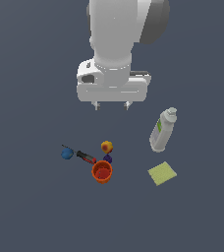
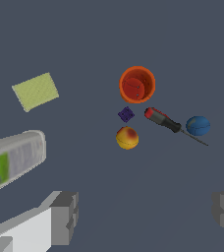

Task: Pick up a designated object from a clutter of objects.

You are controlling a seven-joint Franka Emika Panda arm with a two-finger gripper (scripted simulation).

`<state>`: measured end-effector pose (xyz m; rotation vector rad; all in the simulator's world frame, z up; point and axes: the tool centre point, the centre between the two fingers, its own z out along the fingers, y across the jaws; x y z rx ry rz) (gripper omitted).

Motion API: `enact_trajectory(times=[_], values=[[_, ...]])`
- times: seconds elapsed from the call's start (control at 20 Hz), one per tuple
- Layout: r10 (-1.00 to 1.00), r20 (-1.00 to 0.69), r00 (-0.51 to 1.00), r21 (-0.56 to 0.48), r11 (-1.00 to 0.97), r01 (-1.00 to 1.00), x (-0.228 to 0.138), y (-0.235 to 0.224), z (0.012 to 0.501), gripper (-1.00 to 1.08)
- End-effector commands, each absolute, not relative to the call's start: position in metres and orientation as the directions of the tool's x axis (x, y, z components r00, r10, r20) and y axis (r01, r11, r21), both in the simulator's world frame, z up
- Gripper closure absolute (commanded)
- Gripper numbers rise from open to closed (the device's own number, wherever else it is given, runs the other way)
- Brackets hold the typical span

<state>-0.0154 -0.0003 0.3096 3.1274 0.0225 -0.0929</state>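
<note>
The designated object, a small orange-red cup [image 1: 102,172] [image 2: 137,84], stands upright on the grey floor with its hollow mouth up. Around it lies the clutter of objects: a purple cube [image 1: 107,159] [image 2: 126,114], a yellow-orange ball [image 1: 107,146] [image 2: 127,138], a red-black tool [image 1: 84,156] [image 2: 163,120] and a blue ball [image 1: 67,154] [image 2: 198,125]. My gripper [image 1: 111,105] [image 2: 143,214] hangs high above the floor, behind the cluster in the exterior view. It is open, its fingers [image 2: 65,216] wide apart with nothing between them.
A white bottle [image 1: 163,129] [image 2: 13,160] stands upright toward the exterior view's right. A yellow-green square pad [image 1: 162,173] [image 2: 35,91] lies flat in front of the bottle.
</note>
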Motion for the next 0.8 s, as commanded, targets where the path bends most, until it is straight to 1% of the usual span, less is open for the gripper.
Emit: enact_trajectory(times=[0.0, 0.3, 0.75], values=[[0.014, -0.059, 0.998, 0.012, -1.000, 0.015, -0.015, 0.000, 0.310, -0.20], [0.000, -0.050, 0.999, 0.014, -1.000, 0.001, -0.014, -0.016, 0.315, -0.20], [-0.015, -0.061, 0.998, 0.011, -1.000, -0.014, -0.009, -0.017, 0.312, -0.20]])
